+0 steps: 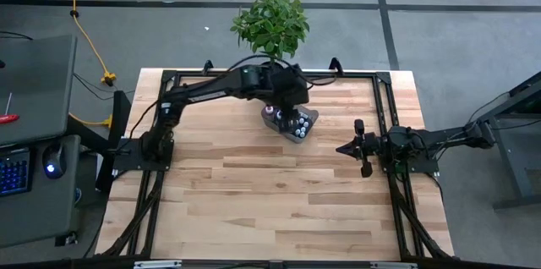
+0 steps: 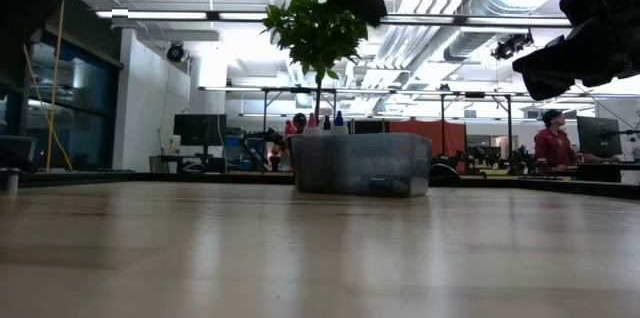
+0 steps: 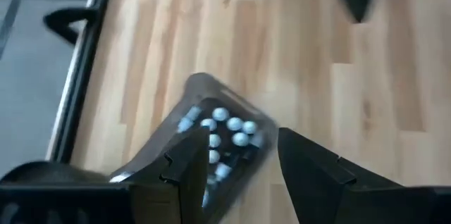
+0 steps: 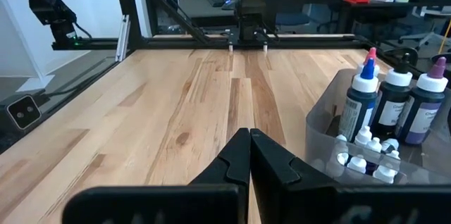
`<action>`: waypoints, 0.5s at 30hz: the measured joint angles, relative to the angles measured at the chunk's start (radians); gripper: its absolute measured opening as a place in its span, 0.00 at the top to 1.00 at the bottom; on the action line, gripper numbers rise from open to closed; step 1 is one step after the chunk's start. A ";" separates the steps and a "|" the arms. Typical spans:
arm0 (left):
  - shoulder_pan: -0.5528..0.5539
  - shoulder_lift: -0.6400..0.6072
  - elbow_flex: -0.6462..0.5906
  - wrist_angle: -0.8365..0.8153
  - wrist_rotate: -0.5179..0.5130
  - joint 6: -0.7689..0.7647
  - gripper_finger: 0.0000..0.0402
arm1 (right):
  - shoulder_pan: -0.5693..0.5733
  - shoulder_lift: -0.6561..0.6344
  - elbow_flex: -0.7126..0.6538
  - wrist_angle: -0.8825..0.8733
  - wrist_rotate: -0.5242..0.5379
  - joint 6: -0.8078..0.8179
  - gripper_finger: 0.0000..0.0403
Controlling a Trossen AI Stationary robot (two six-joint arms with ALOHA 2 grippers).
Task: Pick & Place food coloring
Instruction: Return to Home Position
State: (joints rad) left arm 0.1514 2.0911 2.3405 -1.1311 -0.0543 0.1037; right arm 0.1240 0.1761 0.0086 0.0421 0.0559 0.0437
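The food coloring (image 1: 290,121) is a cluster of small bottles standing inside a clear plastic bin (image 1: 309,117), whose base rests on the table's far middle. The right wrist view shows taller dark bottles (image 4: 394,101) with blue, white and purple caps, and tiny white-capped ones (image 4: 366,155). My left gripper (image 3: 239,146) hangs above the bin, open, with nothing between its fingers. In the left wrist view the white caps (image 3: 229,127) lie below it. My right gripper (image 4: 249,134) waits shut at the table's right side (image 1: 342,148), clear of the bin.
A potted green plant (image 1: 270,24) stands just beyond the table's far edge, behind the bin. Black frame rails (image 1: 385,108) run along the table's sides. The bare wooden top (image 1: 270,193) spreads out nearer than the bin.
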 joint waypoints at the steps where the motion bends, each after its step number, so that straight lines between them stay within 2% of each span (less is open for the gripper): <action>1: -0.008 -0.013 0.000 -0.007 0.013 0.007 0.59 | 0.000 0.001 0.000 0.000 0.000 0.000 0.99; 9: -0.028 -0.135 -0.016 -0.073 0.158 0.074 0.59 | 0.000 0.001 0.000 0.001 0.000 0.000 0.99; 12: -0.027 -0.194 -0.091 -0.106 0.174 0.095 0.59 | 0.000 0.001 0.000 0.000 0.000 0.000 0.99; 15: -0.027 -0.285 -0.228 -0.071 0.186 0.107 0.59 | 0.000 0.001 0.000 0.000 0.000 0.000 0.99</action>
State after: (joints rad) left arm 0.1242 1.8060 2.1125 -1.2021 0.1321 0.2107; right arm 0.1242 0.1768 0.0086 0.0422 0.0559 0.0437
